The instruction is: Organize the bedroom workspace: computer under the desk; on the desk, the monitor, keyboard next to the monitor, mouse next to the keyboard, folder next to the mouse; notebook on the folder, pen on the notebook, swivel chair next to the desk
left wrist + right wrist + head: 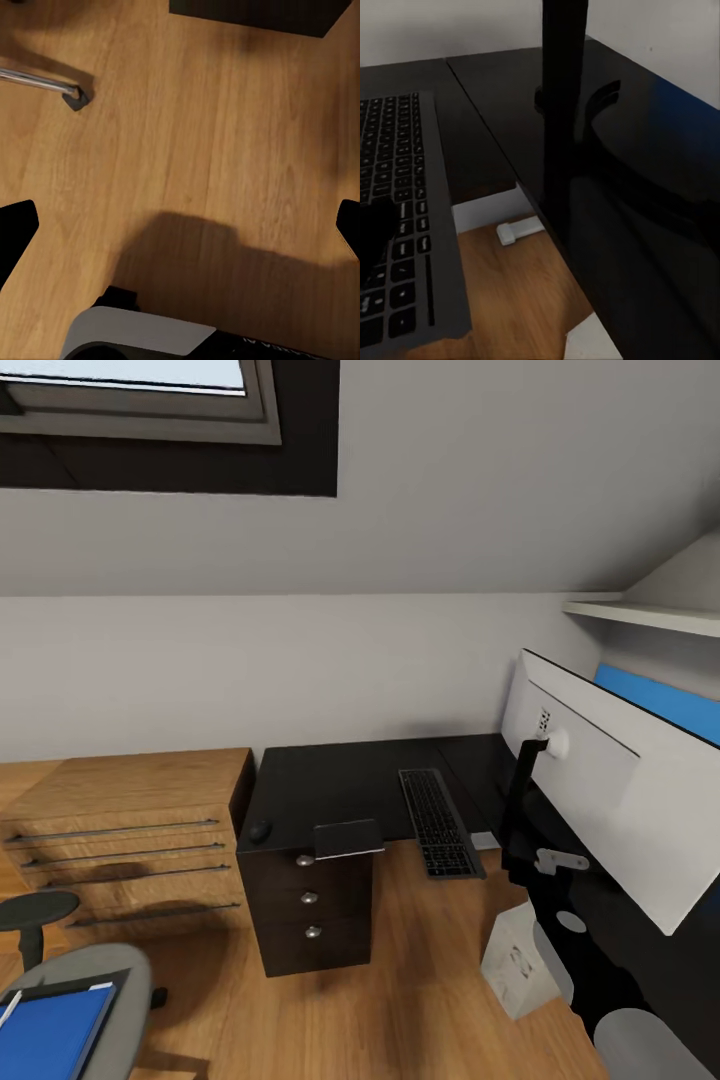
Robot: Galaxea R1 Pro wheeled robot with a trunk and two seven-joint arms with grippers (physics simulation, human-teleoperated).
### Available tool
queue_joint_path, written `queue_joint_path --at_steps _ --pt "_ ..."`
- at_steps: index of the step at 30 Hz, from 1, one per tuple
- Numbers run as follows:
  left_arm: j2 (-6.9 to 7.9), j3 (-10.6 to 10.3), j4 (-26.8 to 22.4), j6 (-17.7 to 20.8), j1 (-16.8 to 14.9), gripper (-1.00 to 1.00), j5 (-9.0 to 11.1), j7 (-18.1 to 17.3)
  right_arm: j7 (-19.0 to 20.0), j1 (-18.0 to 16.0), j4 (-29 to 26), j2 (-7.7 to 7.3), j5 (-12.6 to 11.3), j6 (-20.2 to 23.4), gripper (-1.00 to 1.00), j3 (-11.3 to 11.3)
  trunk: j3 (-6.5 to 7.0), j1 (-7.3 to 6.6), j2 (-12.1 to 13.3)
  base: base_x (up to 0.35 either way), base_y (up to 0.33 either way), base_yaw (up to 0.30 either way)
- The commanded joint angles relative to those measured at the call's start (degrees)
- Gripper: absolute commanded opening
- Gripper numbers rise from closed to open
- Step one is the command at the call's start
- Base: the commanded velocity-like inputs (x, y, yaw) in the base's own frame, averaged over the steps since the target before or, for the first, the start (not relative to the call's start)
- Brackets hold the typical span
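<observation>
The keyboard (405,195) lies right under my right gripper (540,240), its near end hanging over the front edge of the desk (502,97), with one dark finger (375,240) hovering above the keys. I cannot tell how far that gripper is spread, since the other finger is lost against the glossy black top. I judge the keyboard to be light, stiff and flat, and prone to skate on that slick surface. The overhanging end is the place to pinch it, across its thin slab, or I could simply push it back. Just beside the gripper, on the side away from the keyboard, rises the black stand of the monitor (610,790). It looks top-heavy and I would rather not bump it. The computer (518,958) stands on the floor below. My left gripper (180,229) hangs wide open over bare floor (187,135), near a chrome leg of the swivel chair (95,1000), which carries the folder (50,1032).
</observation>
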Motion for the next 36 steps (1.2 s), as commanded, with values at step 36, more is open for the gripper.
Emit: queue_joint_path --at_steps 36 --pt "-0.04 0.1 0.0 -0.1 0.0 1.0 0.2 0.0 -0.6 0.0 2.6 -1.01 -0.5 -4.1 1.0 -0.1 -0.05 0.03 0.0 0.162 -0.005 0.0"
